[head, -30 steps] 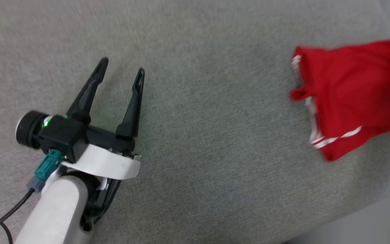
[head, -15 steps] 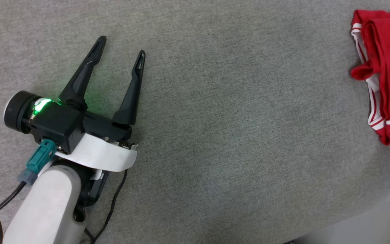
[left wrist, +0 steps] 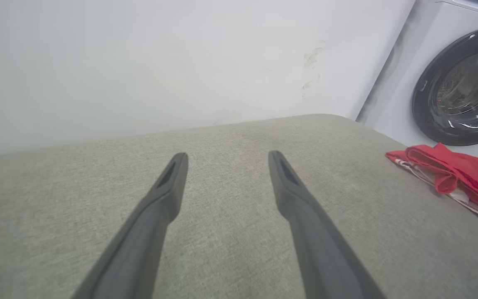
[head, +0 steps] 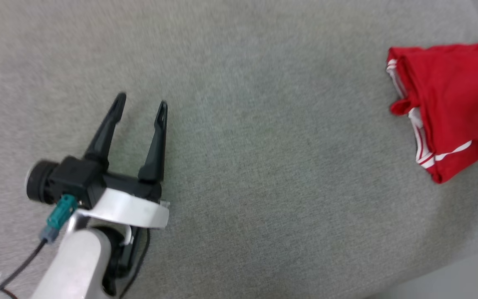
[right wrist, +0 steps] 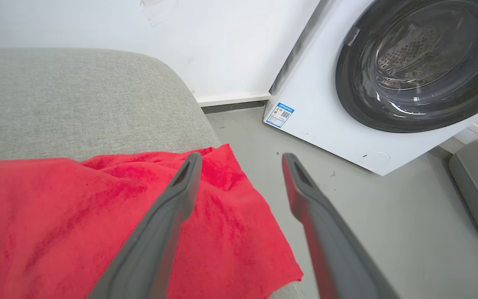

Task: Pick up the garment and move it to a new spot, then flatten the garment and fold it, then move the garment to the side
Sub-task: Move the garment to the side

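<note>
The garment [head: 450,95] is seen lying in a folded red bundle at the far right of the table [head: 264,166], which is covered in grey woven fabric. White striped trim is shown along the bundle's left edge in the head view, and one small red fold is turned out beside it. In the right wrist view, part of the red cloth is draped to the table's rounded edge, just above the floor [right wrist: 388,216].

The left claw [head: 142,101] is held open over bare grey fabric, well apart from the garment, with nothing between its two dark fingers. In the left wrist view the garment is placed to the right of those fingers, before a white washing machine [left wrist: 463,87] with a dark round door.

The right claw [right wrist: 242,155] is also spread open and empty. One finger is seen over the red cloth and the other over the floor. Whether the cloth is touched cannot be told.
</note>
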Controlling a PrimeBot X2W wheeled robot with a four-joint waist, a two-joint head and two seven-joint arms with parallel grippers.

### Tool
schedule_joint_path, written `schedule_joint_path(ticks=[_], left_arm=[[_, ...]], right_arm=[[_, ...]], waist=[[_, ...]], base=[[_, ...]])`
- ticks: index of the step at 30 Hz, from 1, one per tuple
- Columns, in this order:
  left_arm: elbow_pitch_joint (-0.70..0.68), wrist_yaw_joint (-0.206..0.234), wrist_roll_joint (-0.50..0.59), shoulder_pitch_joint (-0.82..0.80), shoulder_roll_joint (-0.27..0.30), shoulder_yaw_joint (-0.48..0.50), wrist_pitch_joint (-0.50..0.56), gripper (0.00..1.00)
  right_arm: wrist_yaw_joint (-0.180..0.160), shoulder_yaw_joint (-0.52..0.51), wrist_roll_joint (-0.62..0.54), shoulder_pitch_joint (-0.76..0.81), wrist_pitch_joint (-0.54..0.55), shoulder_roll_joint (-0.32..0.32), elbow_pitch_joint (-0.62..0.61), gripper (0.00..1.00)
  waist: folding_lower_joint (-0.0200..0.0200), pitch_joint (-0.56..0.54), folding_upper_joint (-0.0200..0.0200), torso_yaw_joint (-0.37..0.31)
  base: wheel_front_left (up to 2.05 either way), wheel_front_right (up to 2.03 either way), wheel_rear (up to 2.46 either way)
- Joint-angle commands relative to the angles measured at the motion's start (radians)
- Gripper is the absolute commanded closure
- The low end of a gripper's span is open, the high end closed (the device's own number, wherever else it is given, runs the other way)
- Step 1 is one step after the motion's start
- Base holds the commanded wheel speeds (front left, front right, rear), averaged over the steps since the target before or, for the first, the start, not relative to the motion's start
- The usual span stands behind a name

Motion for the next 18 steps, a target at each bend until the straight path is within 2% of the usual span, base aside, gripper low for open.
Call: schedule_joint_path(ticks=[1, 10, 18], left_arm=[[0.005, 0.008, -0.008, 0.024, -0.010, 0.002, -0.009, 0.00], [0.079, 0.051, -0.063, 0.139, -0.062, 0.022, -0.057, 0.00], [0.132, 0.073, -0.087, 0.200, -0.081, 0.046, -0.082, 0.00]], right_arm=[[-0.001, 0.020, 0.018, 0.034, -0.005, 0.008, -0.018, 0.00], [-0.001, 0.214, 0.170, 0.320, 0.033, 0.082, -0.261, 0.00], [-0.001, 0.347, 0.310, 0.519, 0.085, 0.114, -0.454, 0.00]], waist=[[0.0000, -0.087, 0.0000, 0.012], [0.0000, -0.256, 0.0000, 0.105], [0.0000, -0.333, 0.0000, 0.219]], base=[[0.00, 0.00, 0.00], [0.00, 0.00, 0.00], [0.00, 0.00, 0.00]])
